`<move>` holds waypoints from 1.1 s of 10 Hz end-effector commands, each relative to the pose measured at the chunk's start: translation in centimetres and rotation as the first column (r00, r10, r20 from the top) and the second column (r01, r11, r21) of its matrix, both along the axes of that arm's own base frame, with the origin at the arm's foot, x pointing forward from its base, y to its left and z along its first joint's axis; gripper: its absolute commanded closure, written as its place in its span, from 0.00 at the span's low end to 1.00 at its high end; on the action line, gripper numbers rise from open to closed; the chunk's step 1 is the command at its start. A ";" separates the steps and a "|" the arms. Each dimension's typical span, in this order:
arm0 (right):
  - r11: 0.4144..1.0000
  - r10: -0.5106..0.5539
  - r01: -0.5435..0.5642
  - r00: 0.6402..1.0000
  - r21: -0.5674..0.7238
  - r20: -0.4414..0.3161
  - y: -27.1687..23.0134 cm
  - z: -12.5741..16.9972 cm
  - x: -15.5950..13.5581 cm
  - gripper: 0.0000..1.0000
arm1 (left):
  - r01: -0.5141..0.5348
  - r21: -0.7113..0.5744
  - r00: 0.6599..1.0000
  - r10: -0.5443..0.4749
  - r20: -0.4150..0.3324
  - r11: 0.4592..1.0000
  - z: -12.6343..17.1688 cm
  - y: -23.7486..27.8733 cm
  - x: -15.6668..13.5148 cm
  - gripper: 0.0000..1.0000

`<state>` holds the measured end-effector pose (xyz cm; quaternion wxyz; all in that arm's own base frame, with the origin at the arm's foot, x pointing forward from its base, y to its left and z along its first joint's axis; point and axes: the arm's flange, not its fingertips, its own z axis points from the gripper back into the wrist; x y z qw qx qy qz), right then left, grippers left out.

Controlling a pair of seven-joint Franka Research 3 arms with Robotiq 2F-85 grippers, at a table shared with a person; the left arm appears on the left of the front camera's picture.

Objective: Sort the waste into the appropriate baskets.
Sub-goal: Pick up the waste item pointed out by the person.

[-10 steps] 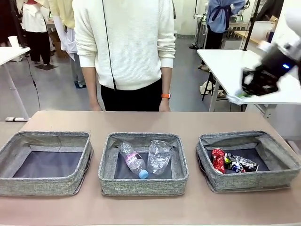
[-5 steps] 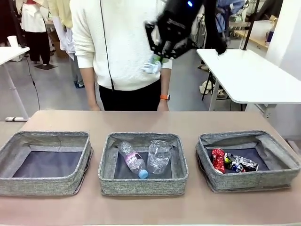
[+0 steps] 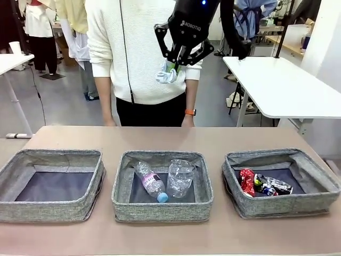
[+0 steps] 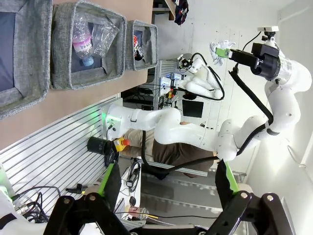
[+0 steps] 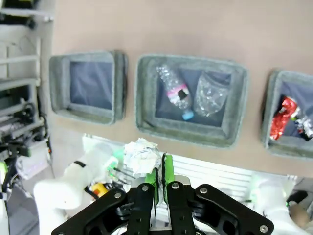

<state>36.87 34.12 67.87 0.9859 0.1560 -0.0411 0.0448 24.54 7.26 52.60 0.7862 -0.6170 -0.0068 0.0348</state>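
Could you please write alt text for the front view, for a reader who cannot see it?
The black right gripper holds a crumpled white paper ball high above three grey woven fabric baskets. The left one is empty, the middle holds a clear bottle and cup, the right holds cans.

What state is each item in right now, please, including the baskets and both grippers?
Right gripper: shut on the paper ball, raised high above the table.
Paper ball: crumpled, pinched between the fingers.
Left gripper: open, nothing between its fingers.
Left basket: empty.
Middle basket: holds a capped bottle and a crushed cup.
Right basket: holds two crushed cans.
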 end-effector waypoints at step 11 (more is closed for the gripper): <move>0.994 0.107 -0.099 0.976 -0.049 0.192 2.2 8.7 -2.6 0.93 | 0.004 -0.015 1.000 -0.004 0.004 1.000 0.4 -0.1 -0.2 0.00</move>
